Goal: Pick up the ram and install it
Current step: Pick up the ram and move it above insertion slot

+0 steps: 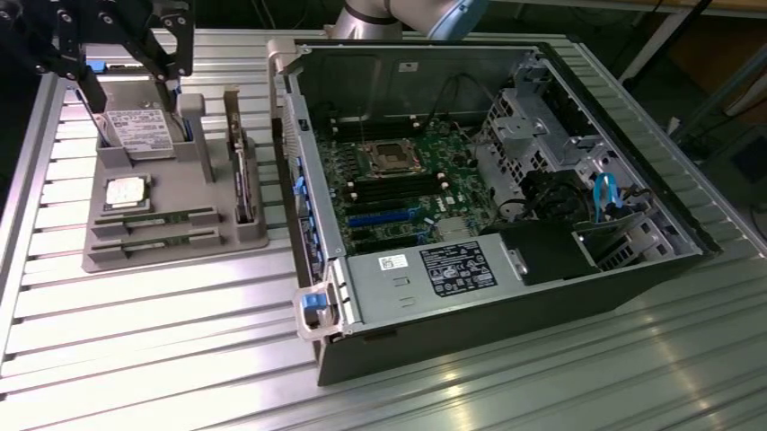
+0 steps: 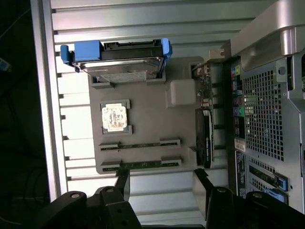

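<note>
Two ram sticks, thin green boards, lie side by side in the front slots of a grey holder tray point(image 1: 168, 256): one ram stick point(image 1: 156, 218) point(image 2: 140, 144) and a second point(image 1: 156, 239) point(image 2: 140, 164). My gripper point(image 1: 132, 94) point(image 2: 162, 188) hangs open above the tray's front part, by the ram sticks, with nothing between its black fingers point(image 2: 123, 183). In the wrist view the nearer ram stick lies just beyond the fingertips. The open computer case point(image 1: 504, 296) stands to the exterior view's right of the tray, its motherboard point(image 1: 408, 180) exposed.
The tray also holds a square silver processor chip point(image 1: 126, 193) point(image 2: 114, 118), a hard drive with blue rails point(image 2: 119, 62) point(image 1: 142, 130) and an expansion card on edge point(image 1: 244, 180) point(image 2: 204, 138). All stand on a ribbed aluminium table point(image 1: 144, 341). The case's side wall point(image 2: 267, 119) rises close beside the tray.
</note>
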`<state>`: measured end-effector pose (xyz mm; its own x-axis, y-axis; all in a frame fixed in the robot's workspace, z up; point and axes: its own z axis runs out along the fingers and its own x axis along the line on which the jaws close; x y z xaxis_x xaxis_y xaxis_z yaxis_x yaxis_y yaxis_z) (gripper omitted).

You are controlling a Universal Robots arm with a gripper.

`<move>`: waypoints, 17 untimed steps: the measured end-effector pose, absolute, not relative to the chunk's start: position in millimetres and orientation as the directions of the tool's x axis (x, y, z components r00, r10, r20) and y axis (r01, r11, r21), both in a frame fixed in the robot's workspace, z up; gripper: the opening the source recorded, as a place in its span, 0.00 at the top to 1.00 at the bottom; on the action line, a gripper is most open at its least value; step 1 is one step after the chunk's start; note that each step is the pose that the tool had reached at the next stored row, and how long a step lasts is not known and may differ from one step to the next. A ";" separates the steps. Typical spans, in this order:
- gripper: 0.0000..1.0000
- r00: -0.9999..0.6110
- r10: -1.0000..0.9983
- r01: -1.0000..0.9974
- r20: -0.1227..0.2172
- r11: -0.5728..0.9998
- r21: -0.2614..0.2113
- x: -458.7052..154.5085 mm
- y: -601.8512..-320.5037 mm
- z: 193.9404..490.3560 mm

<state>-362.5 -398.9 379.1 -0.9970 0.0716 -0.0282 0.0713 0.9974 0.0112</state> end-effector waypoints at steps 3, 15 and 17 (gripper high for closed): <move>0.36 -0.997 0.071 0.071 -0.028 0.997 0.006 -362.5 -398.9 373.8; 0.36 -0.997 0.071 0.071 -0.034 0.997 0.006 -362.5 -398.8 354.0; 0.36 -0.997 0.071 0.071 -0.035 0.997 0.006 -362.5 -398.9 352.1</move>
<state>-362.5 -398.9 352.1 -0.9968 0.0715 -0.0345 0.0713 0.9974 0.0062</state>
